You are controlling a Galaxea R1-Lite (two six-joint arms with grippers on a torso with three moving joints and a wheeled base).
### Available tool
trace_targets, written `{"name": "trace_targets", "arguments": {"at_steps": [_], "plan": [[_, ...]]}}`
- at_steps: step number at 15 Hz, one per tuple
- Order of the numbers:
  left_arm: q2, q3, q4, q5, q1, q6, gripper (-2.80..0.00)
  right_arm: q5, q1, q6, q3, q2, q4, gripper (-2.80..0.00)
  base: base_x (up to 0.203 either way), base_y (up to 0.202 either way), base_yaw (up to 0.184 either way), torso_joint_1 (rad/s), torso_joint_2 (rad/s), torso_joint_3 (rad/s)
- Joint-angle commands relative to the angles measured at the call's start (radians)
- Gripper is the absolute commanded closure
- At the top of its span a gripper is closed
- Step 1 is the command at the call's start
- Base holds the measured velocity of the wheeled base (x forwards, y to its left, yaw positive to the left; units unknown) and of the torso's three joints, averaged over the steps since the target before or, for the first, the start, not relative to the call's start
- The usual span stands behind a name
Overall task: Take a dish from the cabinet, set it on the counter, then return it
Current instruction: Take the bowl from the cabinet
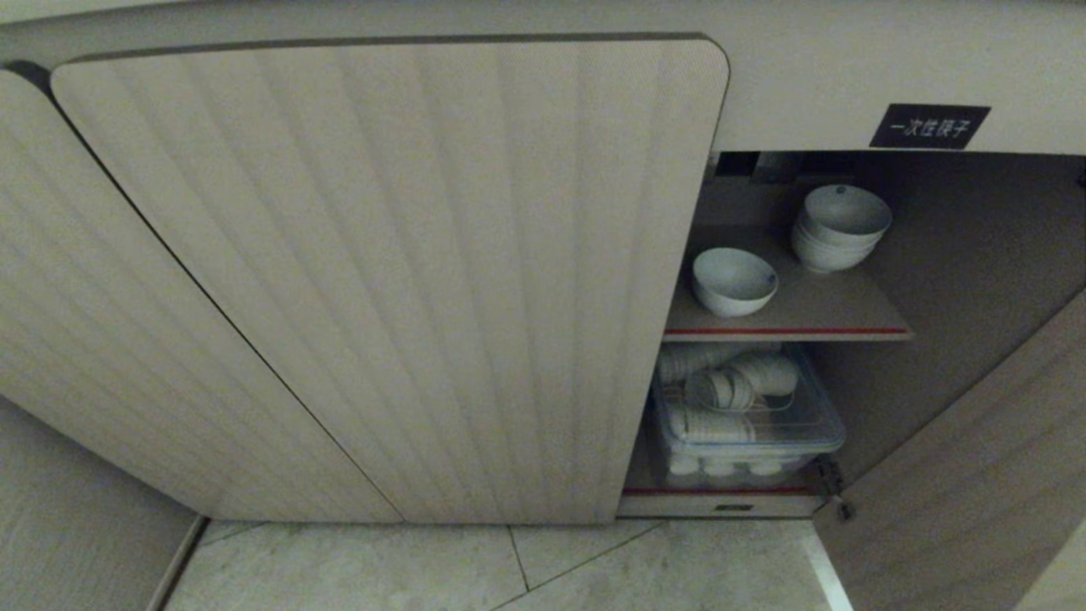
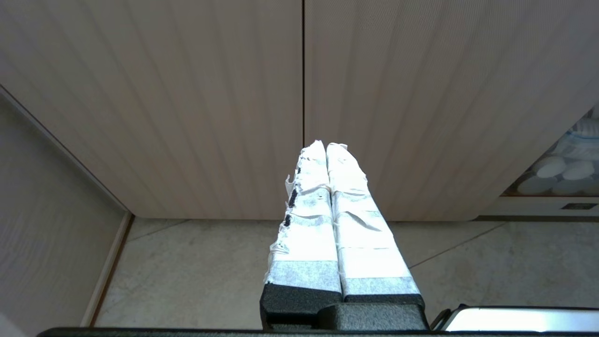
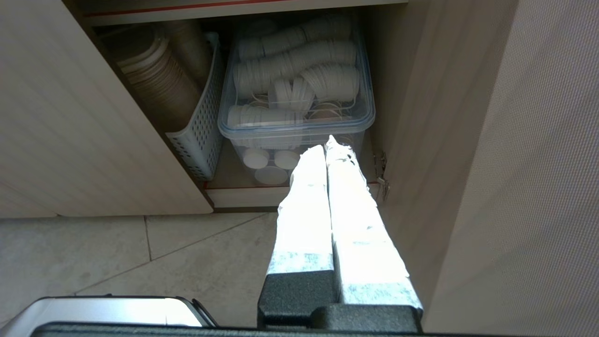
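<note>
The cabinet (image 1: 382, 280) fills the head view, its right-hand compartment standing open under a black label (image 1: 930, 126). On the upper red-edged shelf (image 1: 789, 333) sits a single white bowl (image 1: 734, 280), with a stack of white bowls (image 1: 840, 227) behind it. Neither arm shows in the head view. My left gripper (image 2: 326, 146) is shut and empty, hanging low before the closed ribbed doors. My right gripper (image 3: 326, 145) is also shut and empty, pointing at the open lower compartment above the floor. The counter is out of view.
A clear lidded bin (image 3: 297, 89) of white cup stacks sits on the bottom shelf, beside a perforated white basket (image 3: 196, 135) of brown paper cups. The open right door (image 3: 514, 164) stands close beside my right gripper. Tiled floor (image 1: 509, 568) lies below.
</note>
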Motion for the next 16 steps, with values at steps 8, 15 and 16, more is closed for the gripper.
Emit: {"name": "trace_targets", "arguments": {"at_steps": [8,15,16], "plan": [[0.000,0.000,0.000,0.000,-0.001,0.000,0.00,0.003,0.000,0.006,0.000,0.001,-0.001,0.00,0.000,0.000,0.000,0.000,0.00,0.000],[0.000,0.000,0.000,0.000,0.000,0.000,0.00,0.005,0.000,-0.049,0.000,0.001,-0.003,0.00,0.000,0.000,0.000,0.000,0.00,0.000],[0.000,0.000,0.000,0.000,-0.001,0.000,0.00,0.008,0.000,-0.073,-0.001,0.001,-0.004,0.00,0.000,0.000,0.000,0.000,0.00,0.000]]}}
